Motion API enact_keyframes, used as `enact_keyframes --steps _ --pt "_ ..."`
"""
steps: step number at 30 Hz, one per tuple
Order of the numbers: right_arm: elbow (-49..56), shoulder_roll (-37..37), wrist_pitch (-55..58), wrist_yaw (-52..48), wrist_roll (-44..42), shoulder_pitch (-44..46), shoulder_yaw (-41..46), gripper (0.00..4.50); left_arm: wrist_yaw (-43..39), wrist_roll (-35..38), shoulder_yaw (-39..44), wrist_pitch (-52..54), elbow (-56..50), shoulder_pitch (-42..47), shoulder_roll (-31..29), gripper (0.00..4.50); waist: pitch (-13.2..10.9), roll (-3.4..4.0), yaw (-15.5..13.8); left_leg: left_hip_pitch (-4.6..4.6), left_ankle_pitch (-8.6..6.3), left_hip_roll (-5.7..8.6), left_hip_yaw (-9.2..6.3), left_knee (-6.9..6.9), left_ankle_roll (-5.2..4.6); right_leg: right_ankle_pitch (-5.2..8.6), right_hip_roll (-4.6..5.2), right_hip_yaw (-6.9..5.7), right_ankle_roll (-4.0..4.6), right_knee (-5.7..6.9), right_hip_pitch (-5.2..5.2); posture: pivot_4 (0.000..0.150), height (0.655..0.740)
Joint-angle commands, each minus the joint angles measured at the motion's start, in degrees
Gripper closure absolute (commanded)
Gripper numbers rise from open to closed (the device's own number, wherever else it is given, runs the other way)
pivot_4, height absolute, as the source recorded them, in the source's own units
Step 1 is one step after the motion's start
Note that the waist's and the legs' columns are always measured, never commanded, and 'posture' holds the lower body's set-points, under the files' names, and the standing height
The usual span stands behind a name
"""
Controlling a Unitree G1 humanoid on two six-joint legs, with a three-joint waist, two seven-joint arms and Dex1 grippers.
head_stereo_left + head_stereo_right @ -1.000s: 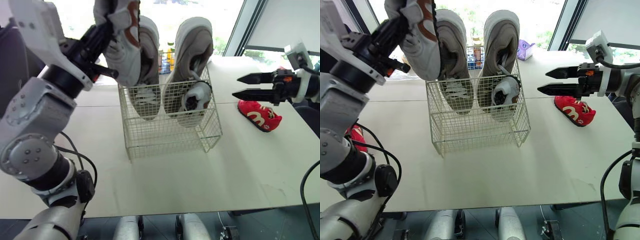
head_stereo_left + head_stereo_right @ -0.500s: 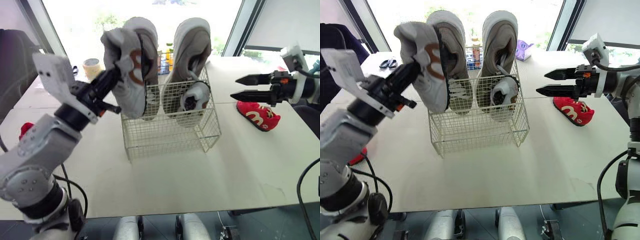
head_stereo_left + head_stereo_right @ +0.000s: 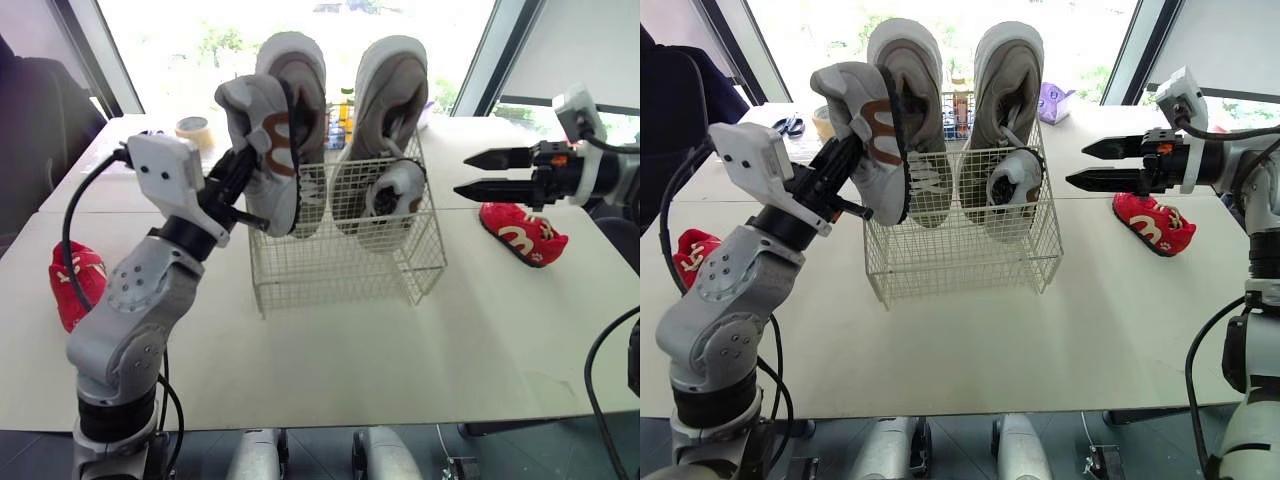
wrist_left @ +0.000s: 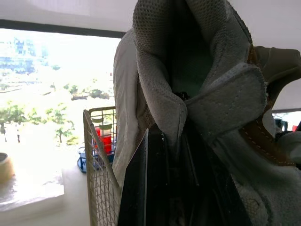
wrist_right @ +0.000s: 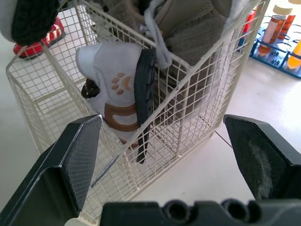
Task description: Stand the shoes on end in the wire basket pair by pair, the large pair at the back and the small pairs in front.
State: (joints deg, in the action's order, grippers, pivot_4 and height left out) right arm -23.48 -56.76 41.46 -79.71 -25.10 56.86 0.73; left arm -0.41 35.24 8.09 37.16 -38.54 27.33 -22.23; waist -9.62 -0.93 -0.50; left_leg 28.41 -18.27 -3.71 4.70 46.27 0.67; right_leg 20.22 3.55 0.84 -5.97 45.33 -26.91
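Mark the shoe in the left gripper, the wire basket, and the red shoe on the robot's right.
White shoe (image 3: 255, 125), left eye view, on its side panel.
Wire basket (image 3: 340, 272), left eye view, on its front wall.
Red shoe (image 3: 522, 236), left eye view, on its upper.

Bright daylight floods from the overexposed window (image 3: 170, 45) behind, casting soft shadows forward across the table (image 3: 420, 350).
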Motion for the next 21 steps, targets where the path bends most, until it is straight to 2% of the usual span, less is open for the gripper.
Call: enact_keyframes --steps 1,5,9,16,21 --pt "1.8 -0.4 0.2 0.4 -1.0 -0.2 2.4 0.0 0.5 -1.0 1.0 -0.5 -1.0 2.2 0.2 4.48 0.0 -0.01 -0.1 0.0 -0.01 0.0 -0.02 0.0 -0.01 0.0 0.0 0.0 0.0 0.0 0.0 0.15 0.6609" --pt "2.4 -0.1 0.4 0.9 -1.3 -1.3 2.9 0.0 1.2 0.4 1.8 0.8 -1.2 4.9 0.6 4.48 0.0 -0.01 -0.2 0.04 -0.01 0.0 -0.06 0.0 -0.01 -0.01 0.01 -0.01 -0.01 -0.02 -0.01 0.15 0.6609" --pt "2.3 0.2 0.4 1.4 -1.7 -1.6 3.2 0.0 1.4 -1.7 1.2 0.8 -0.7 5.4 0.2 4.48 0.0 -0.01 -0.1 0.03 -0.01 0.0 -0.1 0.0 -0.02 -0.01 0.01 0.0 -0.01 -0.03 -0.01 0.15 0.6609" --pt "2.1 0.6 0.3 2.0 -2.2 -1.6 3.7 0.0 -0.4 -14.8 -6.8 -9.6 4.8 -1.5 2.2 4.48 0.0 0.0 -0.2 0.0 -0.01 0.0 0.03 0.0 -0.01 -0.01 -0.01 -0.02 -0.01 -0.03 0.02 0.15 0.6609" --pt "2.5 0.8 0.9 2.5 -2.5 -1.7 4.7 0.0 -1.9 -20.8 -10.5 -16.2 8.6 -5.7 4.7 4.48 0.0 0.03 -0.3 -0.02 -0.01 0.0 0.04 0.0 -0.02 0.0 0.0 -0.03 0.01 -0.04 0.05 0.15 0.6609"
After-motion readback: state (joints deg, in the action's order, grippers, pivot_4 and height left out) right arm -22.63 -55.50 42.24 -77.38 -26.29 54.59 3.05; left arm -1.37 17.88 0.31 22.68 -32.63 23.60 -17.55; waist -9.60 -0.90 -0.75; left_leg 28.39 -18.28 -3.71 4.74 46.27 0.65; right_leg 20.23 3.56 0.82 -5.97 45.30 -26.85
